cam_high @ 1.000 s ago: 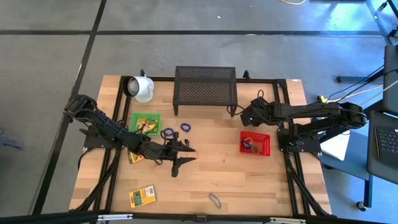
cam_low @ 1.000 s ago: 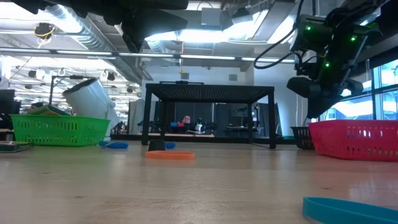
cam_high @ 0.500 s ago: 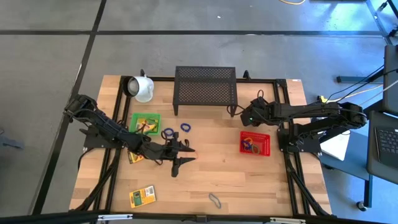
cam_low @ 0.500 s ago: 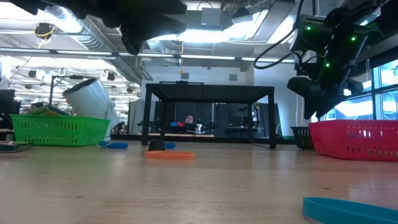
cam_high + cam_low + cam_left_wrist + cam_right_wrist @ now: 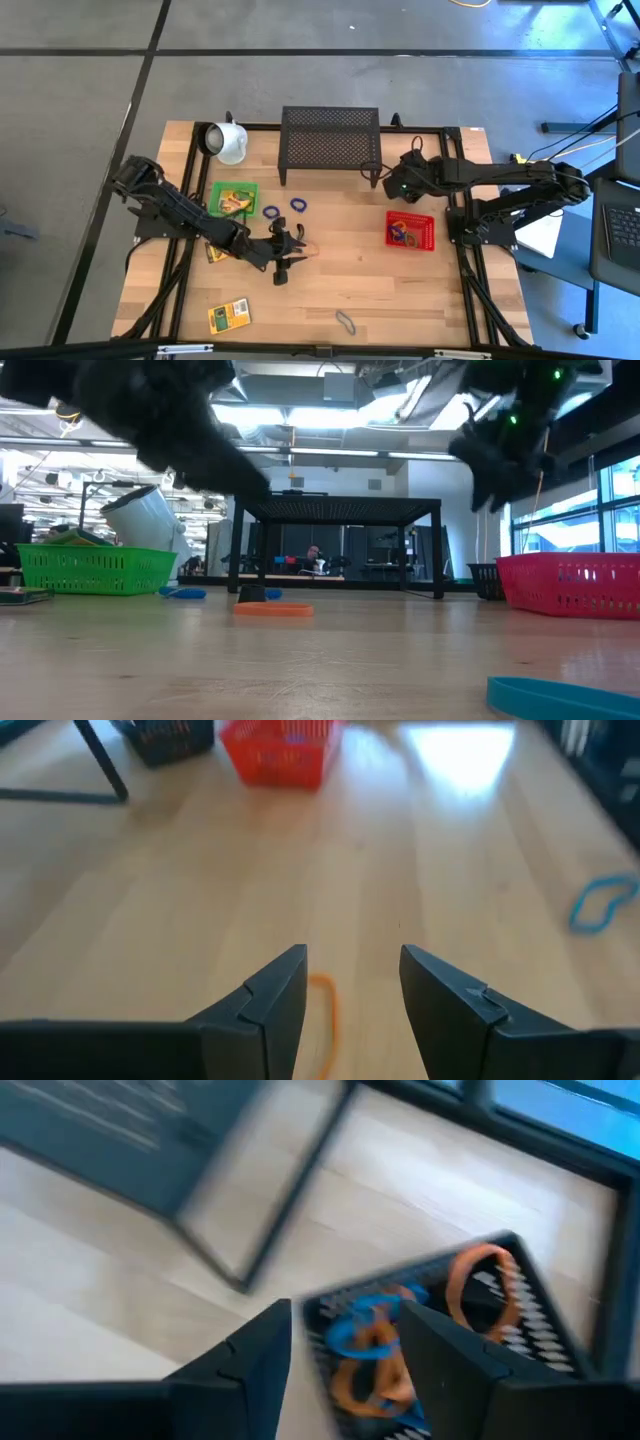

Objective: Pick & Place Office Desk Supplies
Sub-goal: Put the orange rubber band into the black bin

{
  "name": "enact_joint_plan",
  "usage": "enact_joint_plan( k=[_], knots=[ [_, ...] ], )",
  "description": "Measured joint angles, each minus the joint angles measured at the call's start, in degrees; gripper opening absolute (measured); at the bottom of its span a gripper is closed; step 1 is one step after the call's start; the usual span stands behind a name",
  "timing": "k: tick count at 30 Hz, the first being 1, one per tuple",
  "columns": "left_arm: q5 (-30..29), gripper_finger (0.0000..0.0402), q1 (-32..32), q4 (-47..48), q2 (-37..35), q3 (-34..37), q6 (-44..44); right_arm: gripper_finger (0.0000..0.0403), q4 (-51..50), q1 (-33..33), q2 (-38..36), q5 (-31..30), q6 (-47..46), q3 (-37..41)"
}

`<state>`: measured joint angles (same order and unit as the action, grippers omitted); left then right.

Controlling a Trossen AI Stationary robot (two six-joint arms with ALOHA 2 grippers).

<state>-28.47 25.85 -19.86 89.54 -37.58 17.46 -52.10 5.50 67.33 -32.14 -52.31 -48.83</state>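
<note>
My left gripper [image 5: 290,257] hangs open over the table's middle. An orange rubber band [image 5: 325,1020] lies flat on the wood just below and between its fingers, untouched. My right gripper [image 5: 396,187] is open and in the air at the far-left side of the red basket [image 5: 410,231], which holds blue and orange bands [image 5: 370,1342]. Two blue bands [image 5: 284,208] lie on the wood near the green basket [image 5: 233,198]. One crayon box [image 5: 228,316] lies near the front edge, another [image 5: 214,252] beside my left arm. A blue-grey band [image 5: 345,321] lies at the front.
A black mesh rack [image 5: 330,140] stands at the far middle, with a white mug [image 5: 226,142] lying on its side to its left. Bare wood stretches between the two baskets and toward the front right.
My left gripper has tipped downward and sunk toward the orange band, drawing back a little toward the table's left. My right gripper has risen and gone slightly toward the far edge, away from the red basket.
</note>
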Motion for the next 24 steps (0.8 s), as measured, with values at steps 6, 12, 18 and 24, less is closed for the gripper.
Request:
enact_joint_plan(
  k=[6, 12, 18, 24],
  knots=[
    [0.3, 0.0157, -1.2, -2.4, 7.2, 0.0, 1.1, 0.0176, 9.3, -4.4, 0.0, -3.6, -1.5, -1.8],
    [3.2, 0.0157, -2.9, -10.1, 15.1, 0.0, 1.4, 0.0169, 19.9, -9.3, 1.6, -10.3, -1.5, -1.8],
    [6.0, 0.0157, -4.0, -12.3, 19.0, -0.1, 1.3, 0.0163, 28.0, -14.2, 7.0, -16.5, -1.6, -1.8],
    [7.0, 0.0147, -3.5, -11.9, 20.3, -0.3, -1.8, 0.0158, 32.6, -17.0, 12.7, -19.5, -0.4, -1.8]
  ],
)
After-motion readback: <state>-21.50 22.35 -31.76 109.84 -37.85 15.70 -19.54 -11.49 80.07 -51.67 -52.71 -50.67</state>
